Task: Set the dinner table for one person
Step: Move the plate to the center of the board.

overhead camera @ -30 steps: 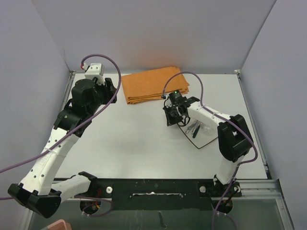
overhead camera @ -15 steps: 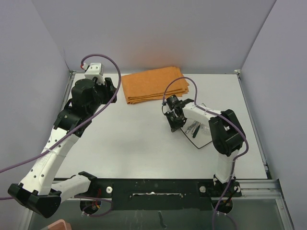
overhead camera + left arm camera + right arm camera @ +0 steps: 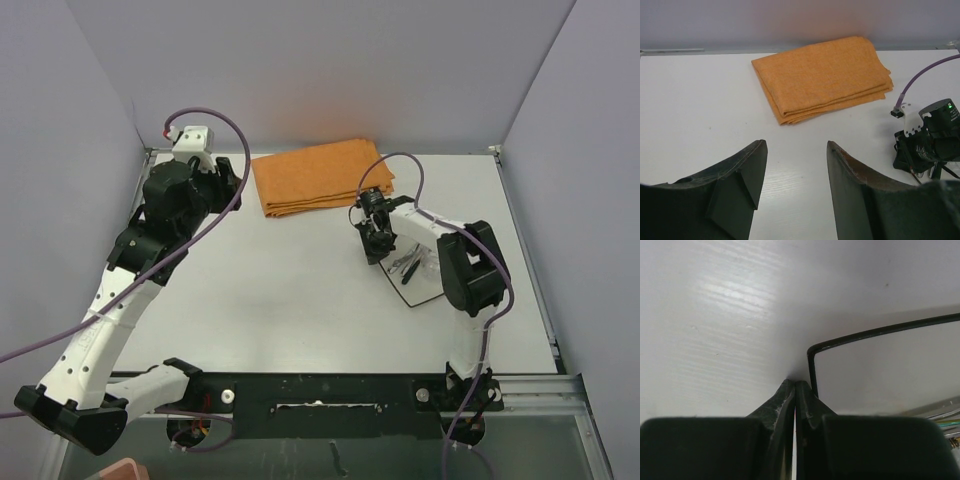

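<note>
The dinner table (image 3: 300, 290) is a wide matte white top. A small square white plate (image 3: 428, 284) with a thin black rim lies right of centre, with cutlery (image 3: 405, 266) on it. My right gripper (image 3: 377, 256) is shut and empty. Its tips (image 3: 796, 383) press on the table just outside the plate's corner rim (image 3: 812, 357). My left gripper (image 3: 232, 182) is open and empty, held above the table at the back left; its fingers (image 3: 750, 165) frame bare tabletop. A folded orange cloth (image 3: 320, 177) lies at the back, also in the left wrist view (image 3: 822, 75).
Grey walls close the table on the left, back and right. The metal edging (image 3: 520, 235) runs along the right side. The right arm's purple cable (image 3: 395, 160) loops over the cloth's right corner. The arm bases and a black rail (image 3: 320, 390) sit at the near edge.
My right gripper has turned and shifted a little right and back, staying shut at the plate's left corner. My left arm has stayed about where it was.
</note>
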